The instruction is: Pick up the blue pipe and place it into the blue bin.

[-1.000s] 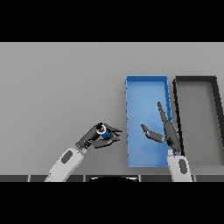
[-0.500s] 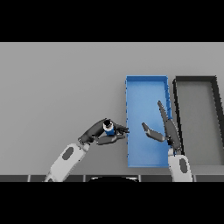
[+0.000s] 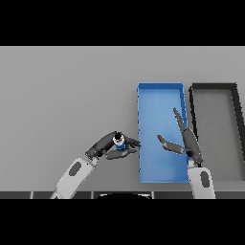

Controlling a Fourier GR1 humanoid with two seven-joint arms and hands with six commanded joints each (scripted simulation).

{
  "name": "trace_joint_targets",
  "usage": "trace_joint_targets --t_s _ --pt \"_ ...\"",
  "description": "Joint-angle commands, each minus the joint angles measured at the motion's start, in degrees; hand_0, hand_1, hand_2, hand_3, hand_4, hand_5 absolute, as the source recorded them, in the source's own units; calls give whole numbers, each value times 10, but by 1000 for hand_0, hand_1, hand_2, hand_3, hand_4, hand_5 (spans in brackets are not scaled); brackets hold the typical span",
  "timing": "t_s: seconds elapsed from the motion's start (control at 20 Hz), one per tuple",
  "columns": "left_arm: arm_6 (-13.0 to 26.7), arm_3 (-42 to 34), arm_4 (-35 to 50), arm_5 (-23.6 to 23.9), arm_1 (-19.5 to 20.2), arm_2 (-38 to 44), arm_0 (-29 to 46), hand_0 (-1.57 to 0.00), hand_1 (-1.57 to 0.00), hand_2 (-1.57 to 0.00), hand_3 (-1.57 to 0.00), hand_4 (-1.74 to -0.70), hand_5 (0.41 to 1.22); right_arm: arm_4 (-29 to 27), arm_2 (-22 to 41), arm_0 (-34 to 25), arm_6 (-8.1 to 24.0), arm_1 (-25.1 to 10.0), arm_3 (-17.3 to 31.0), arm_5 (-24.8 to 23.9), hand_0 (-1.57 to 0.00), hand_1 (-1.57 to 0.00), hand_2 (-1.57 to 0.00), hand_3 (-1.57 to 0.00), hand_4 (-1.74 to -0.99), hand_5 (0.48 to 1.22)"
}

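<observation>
Left hand (image 3: 111, 147) fingers grip the blue pipe (image 3: 119, 141); carry it right, clearing the blue bin (image 3: 160, 90) wall, before releasing.

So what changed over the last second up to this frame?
The left hand, its fingers curled round the blue pipe, carried it rightward, up to the blue bin's left wall. The pipe is not yet over the bin. The right hand stayed open above the bin, and the bin and the dark bin beside it kept their places.
</observation>
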Motion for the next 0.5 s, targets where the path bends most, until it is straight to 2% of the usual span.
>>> trace_joint_targets --t_s 0.0,0.1,0.15,0.35,0.45 --pt "3 4 -3 -1 -2 1 -1 -1571 -1571 -1571 -1571 -1475 1221 -27 -1 -2 -15 3 -17 15 1 -22 -30 1 -1166 571" --pt "-3 -1 -7 -5 -1 3 6 -1571 -1571 -1571 -1571 -1475 1221 -77 -6 -17 -29 -3 -42 48 1 -14 -25 1 -1175 592" --pt "0 -1 -5 -10 -2 7 3 -1571 -1571 -1571 -1571 -1475 1221 -97 -10 -32 -18 -16 -53 63 1 -11 -20 1 -1169 597" --pt "11 -15 -19 -10 -6 9 9 -1571 -1571 -1571 -1571 -1473 1221 -166 11 -75 69 -72 -129 134 1 -4 -8 1 -1177 567" --pt "18 -15 -19 -16 -7 16 5 -1571 -1571 -1571 -1571 -1473 1221 -172 31 -91 100 -91 -155 156 1 -2 -4 1 -1194 543"
